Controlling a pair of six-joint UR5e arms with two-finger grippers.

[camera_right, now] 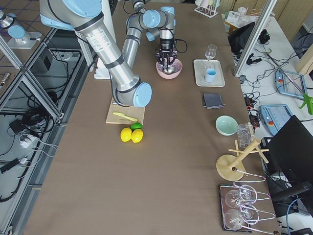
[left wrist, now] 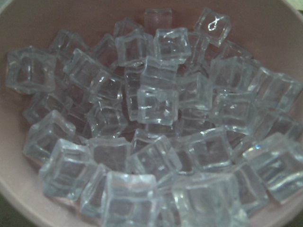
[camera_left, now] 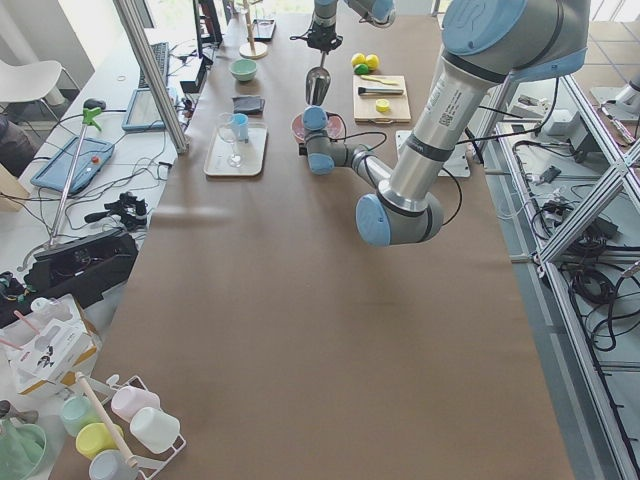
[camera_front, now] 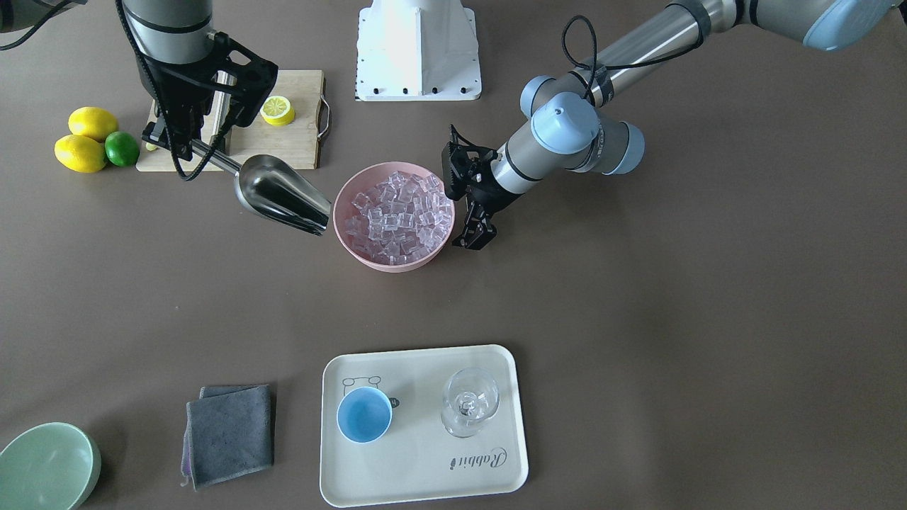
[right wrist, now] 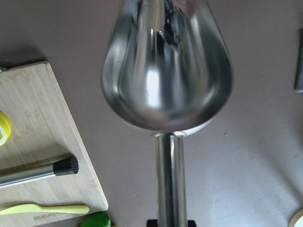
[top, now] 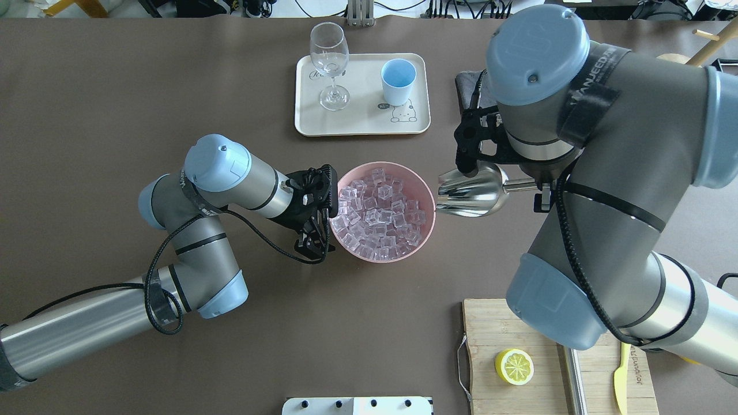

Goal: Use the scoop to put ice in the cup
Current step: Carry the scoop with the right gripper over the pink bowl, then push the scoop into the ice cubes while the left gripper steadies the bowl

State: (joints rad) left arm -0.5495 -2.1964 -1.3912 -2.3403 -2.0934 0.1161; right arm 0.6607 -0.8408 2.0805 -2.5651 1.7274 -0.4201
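Observation:
The ice [camera_front: 397,212] fills a pink bowl [camera_front: 386,265] at the table's middle; it shows close up in the left wrist view [left wrist: 151,118]. My right gripper [camera_front: 188,145] is shut on the handle of the steel scoop [camera_front: 280,191]. The scoop is held level and empty [right wrist: 165,71], with its mouth just beside the bowl's rim [top: 473,193]. My left gripper [camera_front: 473,237] is at the bowl's opposite side, outside the rim, with its fingers wide open and holding nothing. The light-blue cup [camera_front: 363,414] stands empty on a cream tray [camera_front: 425,474].
A wine glass [camera_front: 469,400] stands beside the cup on the tray. A cutting board [camera_front: 297,149] holds a lemon half [camera_front: 277,110], a steel rod [right wrist: 38,172] and a yellow knife [right wrist: 42,208]. Lemons and a lime [camera_front: 85,138], a grey cloth [camera_front: 230,432] and a green bowl [camera_front: 46,467] lie around.

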